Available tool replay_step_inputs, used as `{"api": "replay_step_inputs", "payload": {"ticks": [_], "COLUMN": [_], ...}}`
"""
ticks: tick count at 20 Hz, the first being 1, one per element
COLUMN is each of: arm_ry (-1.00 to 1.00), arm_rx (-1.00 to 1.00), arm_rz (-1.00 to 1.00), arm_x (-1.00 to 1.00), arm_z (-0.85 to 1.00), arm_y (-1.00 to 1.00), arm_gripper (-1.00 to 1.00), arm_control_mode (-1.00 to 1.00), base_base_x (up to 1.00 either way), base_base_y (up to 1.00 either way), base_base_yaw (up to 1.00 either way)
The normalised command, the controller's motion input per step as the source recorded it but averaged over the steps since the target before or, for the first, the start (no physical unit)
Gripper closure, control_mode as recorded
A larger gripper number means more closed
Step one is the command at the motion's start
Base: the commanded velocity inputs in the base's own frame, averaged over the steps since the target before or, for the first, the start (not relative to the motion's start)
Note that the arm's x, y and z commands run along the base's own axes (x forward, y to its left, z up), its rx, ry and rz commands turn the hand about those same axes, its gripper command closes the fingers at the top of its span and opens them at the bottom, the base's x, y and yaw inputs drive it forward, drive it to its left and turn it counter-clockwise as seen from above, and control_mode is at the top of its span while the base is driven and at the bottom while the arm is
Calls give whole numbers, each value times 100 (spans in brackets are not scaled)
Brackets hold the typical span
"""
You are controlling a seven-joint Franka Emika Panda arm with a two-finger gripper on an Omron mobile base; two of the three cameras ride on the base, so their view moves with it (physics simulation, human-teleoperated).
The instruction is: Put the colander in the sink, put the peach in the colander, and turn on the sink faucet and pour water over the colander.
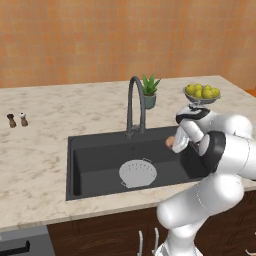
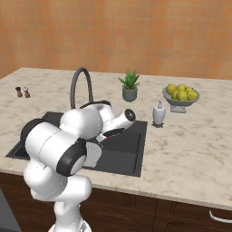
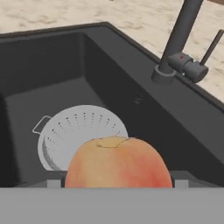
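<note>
Hand: my hand (image 1: 172,144) is closed on the peach (image 3: 118,162), jaws wide around its girth; the fruit sits between the tips.
Peach position: held over the sink (image 1: 80,165), above and to one side of the colander (image 1: 137,173).
Peach handling: I judge it light, round, soft-skinned and easily bruised; grip across the widest part with modest force.
Colander: lies on the sink floor, upright, empty.
Sink faucet (image 1: 134,105): stands on the sink's back rim.
Next step: I judge the release must be centred over the colander.
</note>
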Motion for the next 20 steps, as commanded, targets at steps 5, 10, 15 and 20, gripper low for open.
{"api": "replay_step_inputs", "payload": {"ticks": [5,10,15,20], "arm_ry": [-11,-2,0,0], "arm_rx": [-7,-10,-5,-5], "arm_rz": [13,1,3,6], "arm_x": [10,-4,0,0], "arm_z": [-40,-32,-27,-52], "arm_y": [43,42,37,15], "arm_gripper": [100,100,100,100], "arm_control_mode": [-100,-100,-100,-100], "base_base_x": [0,0,0,0], "base_base_y": [0,0,0,0], "base_base_yaw": [0,0,0,0]}}
